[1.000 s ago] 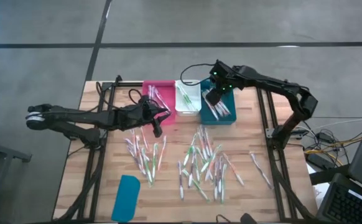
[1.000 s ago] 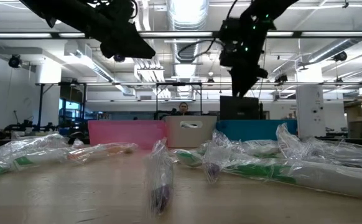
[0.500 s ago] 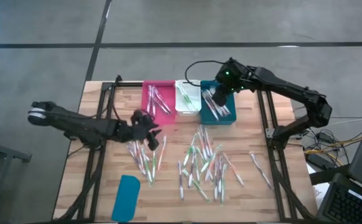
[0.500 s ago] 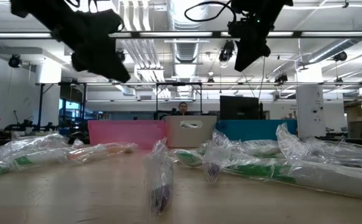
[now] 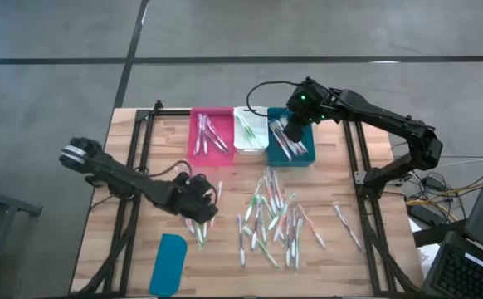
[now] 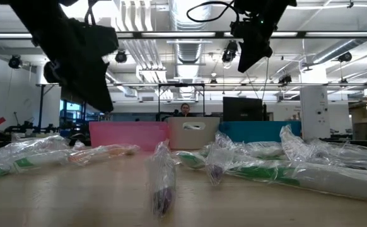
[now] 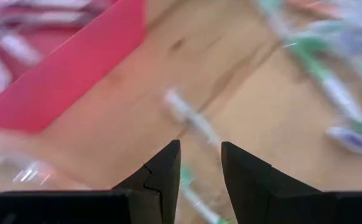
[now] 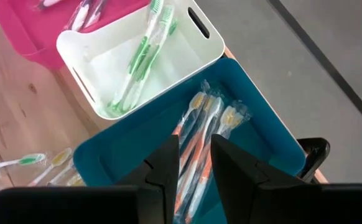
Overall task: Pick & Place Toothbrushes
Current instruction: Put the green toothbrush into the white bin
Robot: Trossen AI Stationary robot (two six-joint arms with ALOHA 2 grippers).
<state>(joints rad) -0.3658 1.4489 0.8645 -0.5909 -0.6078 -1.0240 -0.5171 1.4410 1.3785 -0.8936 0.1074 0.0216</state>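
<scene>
Wrapped toothbrushes lie loose on the wooden table in two piles, one at the left (image 5: 193,209) and a larger one at the middle (image 5: 270,220). More lie inside the pink bin (image 5: 211,135), the white bin (image 5: 250,131) and the teal bin (image 5: 295,149) at the far edge. My left gripper (image 5: 202,204) hangs low over the left pile, open, with a toothbrush (image 7: 192,119) on the table below its empty fingers. My right gripper (image 8: 195,152) hovers over the teal bin's orange toothbrushes (image 8: 196,134), with only a narrow gap between its fingers and nothing in it.
A flat teal lid (image 5: 168,264) lies near the table's front left corner. A stray toothbrush (image 5: 348,226) lies toward the right edge. Bare wood shows between the bins and the piles and along the near edge.
My left gripper has swung from beside the pink bin toward the near edge and down, turning as it went, and now hangs over the left pile. My right gripper has risen a little above the teal bin, then kept still.
</scene>
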